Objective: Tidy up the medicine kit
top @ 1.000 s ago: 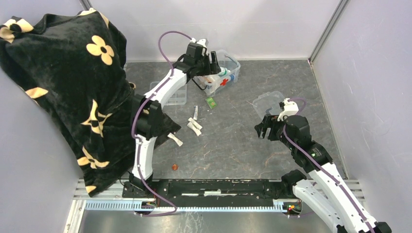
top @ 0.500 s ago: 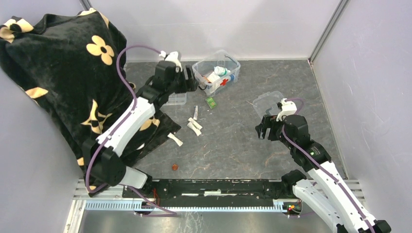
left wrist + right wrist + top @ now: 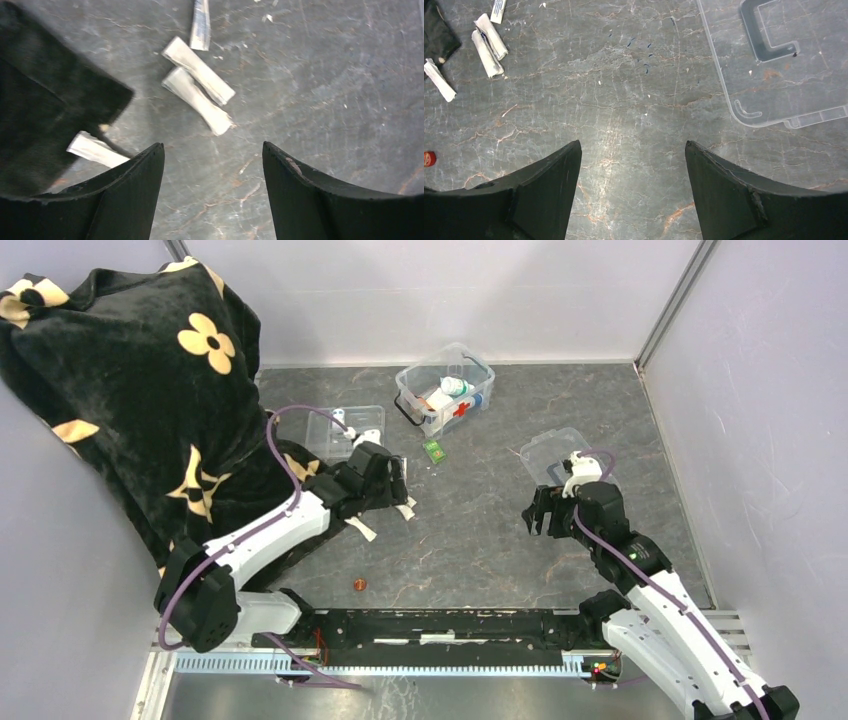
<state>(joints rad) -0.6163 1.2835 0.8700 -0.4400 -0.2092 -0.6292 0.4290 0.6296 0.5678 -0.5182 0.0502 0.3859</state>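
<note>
The medicine kit (image 3: 447, 390), a clear box with a red cross, stands open at the back of the table with bottles inside. My left gripper (image 3: 400, 483) (image 3: 212, 145) hangs open over the table with nothing between its fingers. Just beyond its tips lie two white packets (image 3: 199, 70) (image 3: 197, 100). A third white packet (image 3: 95, 150) lies by the cloth's corner, and a narrow strip (image 3: 201, 25) farther off. My right gripper (image 3: 538, 512) (image 3: 633, 142) is open and empty over bare table at the right.
A flat clear lid (image 3: 553, 452) (image 3: 784, 60) lies just behind the right gripper. A clear divided tray (image 3: 335, 430) sits left of the kit, a small green packet (image 3: 434, 450) in front of it. A black flowered cloth (image 3: 130, 390) covers the left side. A small red disc (image 3: 358, 584) lies near the front.
My left arm has swung back from the medicine kit, toward the front, and now hovers low over the white packets. The right arm has hardly moved.
</note>
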